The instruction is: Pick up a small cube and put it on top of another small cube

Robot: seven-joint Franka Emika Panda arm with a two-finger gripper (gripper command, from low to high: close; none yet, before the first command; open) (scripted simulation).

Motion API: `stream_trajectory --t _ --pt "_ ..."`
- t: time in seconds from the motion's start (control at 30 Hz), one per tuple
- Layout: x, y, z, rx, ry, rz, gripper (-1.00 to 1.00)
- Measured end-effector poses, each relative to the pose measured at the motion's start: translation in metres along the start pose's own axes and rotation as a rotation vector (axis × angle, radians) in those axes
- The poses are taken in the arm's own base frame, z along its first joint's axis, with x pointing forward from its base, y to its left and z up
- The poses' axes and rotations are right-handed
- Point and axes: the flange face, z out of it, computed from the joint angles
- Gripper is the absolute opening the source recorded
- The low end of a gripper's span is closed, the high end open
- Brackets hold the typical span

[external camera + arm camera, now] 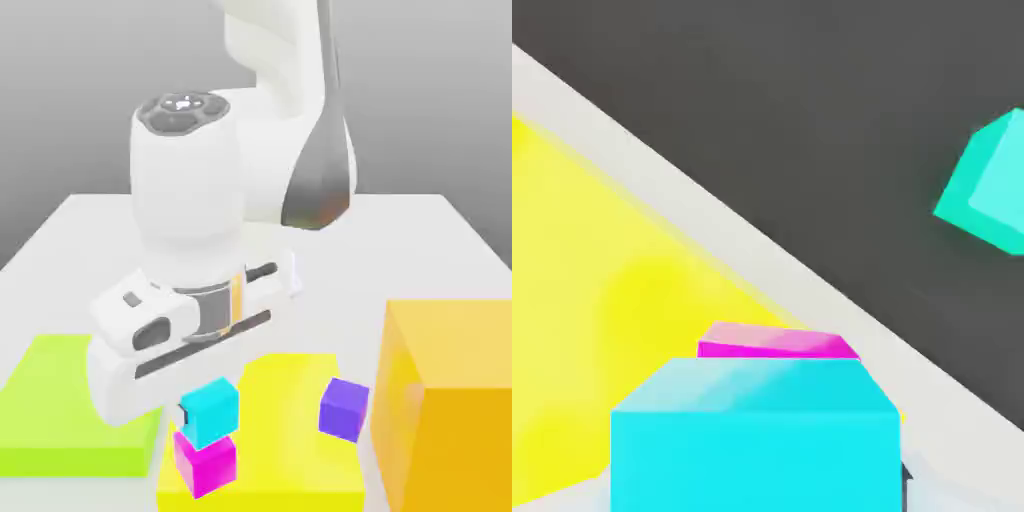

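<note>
While the gripper (185, 408) hangs low over the near end of the yellow pad (290, 385), its fingers are largely hidden behind the white hand body, and whether they stand apart or closed cannot be told. The cyan cube (211, 411) is seen directly at the gripper, seated on top of the magenta cube (206, 465); the two are touching, the upper one set slightly askew. In the hand view the cyan cube (755, 440) is seen close in, with the magenta cube (777, 342) showing just past it on the yellow pad (602, 310). A purple cube (344, 406) is noted on the same pad, towards the exterior view's right. A large orange block (450, 400) stands further right, a green pad (60, 400) to the left, all on the white table (420, 250).
</note>
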Motion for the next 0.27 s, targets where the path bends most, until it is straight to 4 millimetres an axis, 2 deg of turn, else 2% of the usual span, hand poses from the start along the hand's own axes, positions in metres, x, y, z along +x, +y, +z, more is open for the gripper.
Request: stream_trajectory --t 0.1,0.13,0.2,0.27 --pt "0.000 0.000 0.000 0.000 0.000 0.000 1.00" --pt "0.000 0.001 0.006 -0.002 0.001 0.001 1.00" --pt "0.000 0.000 -0.010 -0.001 0.001 0.000 1.00" --pt "0.000 0.001 -0.037 -0.001 0.001 0.003 1.00"
